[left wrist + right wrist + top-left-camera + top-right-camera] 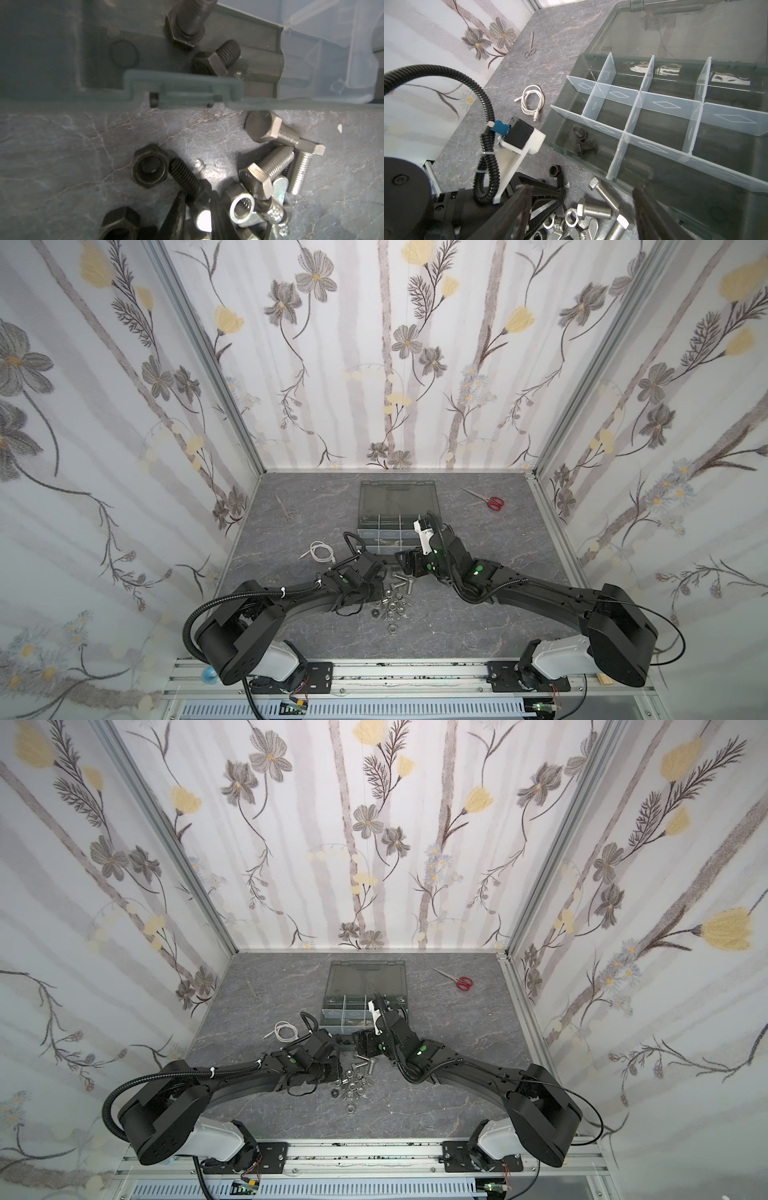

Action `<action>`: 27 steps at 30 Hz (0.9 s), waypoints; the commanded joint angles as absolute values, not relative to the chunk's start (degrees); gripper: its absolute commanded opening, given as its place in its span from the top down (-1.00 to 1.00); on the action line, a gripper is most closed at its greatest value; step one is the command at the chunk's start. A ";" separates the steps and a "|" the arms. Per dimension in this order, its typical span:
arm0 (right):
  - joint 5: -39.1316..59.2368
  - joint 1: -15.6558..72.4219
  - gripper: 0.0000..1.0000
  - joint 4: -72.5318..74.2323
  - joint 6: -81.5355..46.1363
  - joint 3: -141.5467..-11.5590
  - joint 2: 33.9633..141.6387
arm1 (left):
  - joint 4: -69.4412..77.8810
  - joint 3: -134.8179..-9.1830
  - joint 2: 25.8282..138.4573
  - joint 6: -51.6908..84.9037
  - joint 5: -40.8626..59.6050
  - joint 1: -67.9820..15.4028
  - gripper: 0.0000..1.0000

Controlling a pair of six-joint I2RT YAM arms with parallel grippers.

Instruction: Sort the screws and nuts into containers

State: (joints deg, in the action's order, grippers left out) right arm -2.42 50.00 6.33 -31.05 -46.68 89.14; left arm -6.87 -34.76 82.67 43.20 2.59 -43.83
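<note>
Left wrist view: the left gripper pinches a black screw by its head, on the surface just beside the organizer case. A straight lift should spare neighbouring nuts. The right gripper, jaws apart, hovers beside the case.

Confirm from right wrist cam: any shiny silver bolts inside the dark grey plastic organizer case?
No, only two black hex-head bolts lie in the organizer case; the silver bolts sit on the grey table.

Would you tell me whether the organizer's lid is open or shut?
Open: the lid lies folded back flat, leaving the compartments uncovered.
</note>
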 commanded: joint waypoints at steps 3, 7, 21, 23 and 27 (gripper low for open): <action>-4.35 50.35 -0.52 6.62 -31.03 -47.25 87.85 | -7.56 -36.10 84.53 41.57 -0.05 -43.86 0.59; -5.66 50.26 -0.53 8.68 -32.13 -44.33 84.98 | -7.56 -36.15 84.82 41.84 0.01 -44.47 0.63; -6.35 50.20 -0.52 5.50 -32.15 -46.48 85.10 | -7.56 -37.92 82.82 40.61 0.57 -44.56 0.73; -6.57 50.21 -0.52 5.06 -32.10 -46.55 85.08 | -7.56 -38.14 82.54 40.54 0.91 -44.56 0.73; -6.69 50.23 -0.53 4.75 -32.17 -46.67 84.99 | -7.56 -37.88 81.42 40.61 0.90 -44.56 0.74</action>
State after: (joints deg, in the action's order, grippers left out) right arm -5.93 50.17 4.73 -31.51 -46.06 85.19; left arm -7.51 -37.67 82.17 40.93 1.13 -44.53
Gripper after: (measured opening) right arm 0.762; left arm 0.131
